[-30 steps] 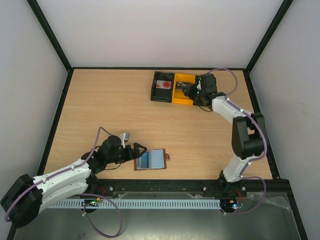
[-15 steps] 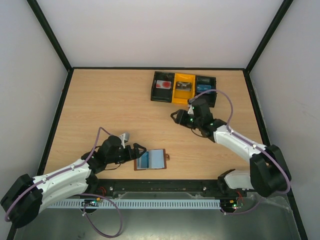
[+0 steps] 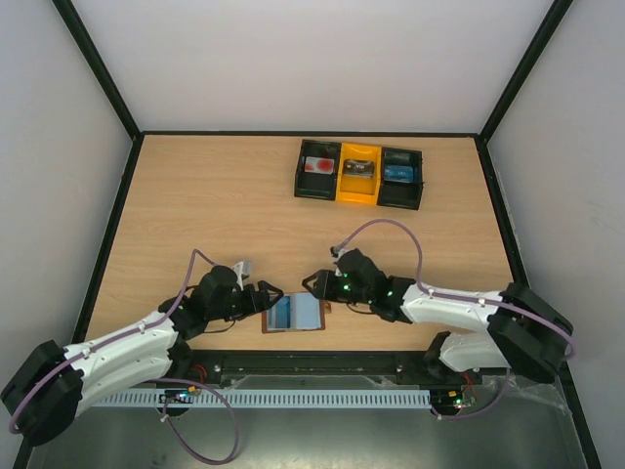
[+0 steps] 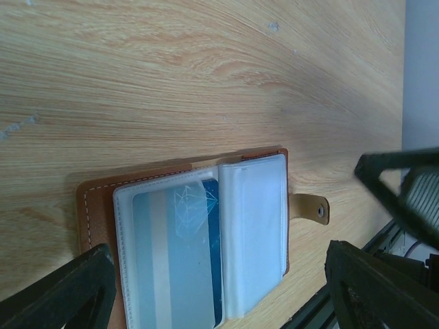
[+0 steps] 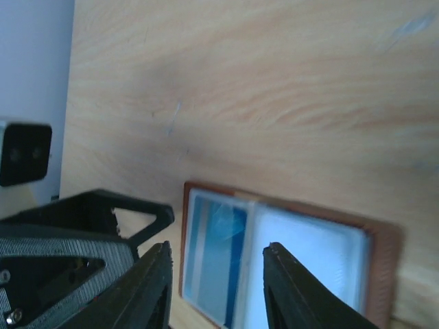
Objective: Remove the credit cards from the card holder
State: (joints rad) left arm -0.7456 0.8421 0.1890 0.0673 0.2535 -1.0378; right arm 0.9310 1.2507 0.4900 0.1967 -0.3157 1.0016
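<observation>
At the near left corner of the bench the left arm lies low and reaches along the near edge. The left jaws stand wide and hold nothing, and their dark fingers frame the card holder, just beside its left side. We judge that they are placed so to pin the brown cover while the other arm pulls. The card holder lies open and flat near the middle of the near edge. One bluish credit card sits in its left sleeve. The right sleeve looks pale and, as far as we can tell, empty, and the snap tab sticks out on the right. From the right side the right arm stretches low over the bench. The right jaws hover near the right side of the holder, only narrowly apart, with nothing between the fingers; such a gap suits a thin card. At the far edge, right of the middle, the tray already keeps one card in each of its three compartments, so the task seems nearly finished.
</observation>
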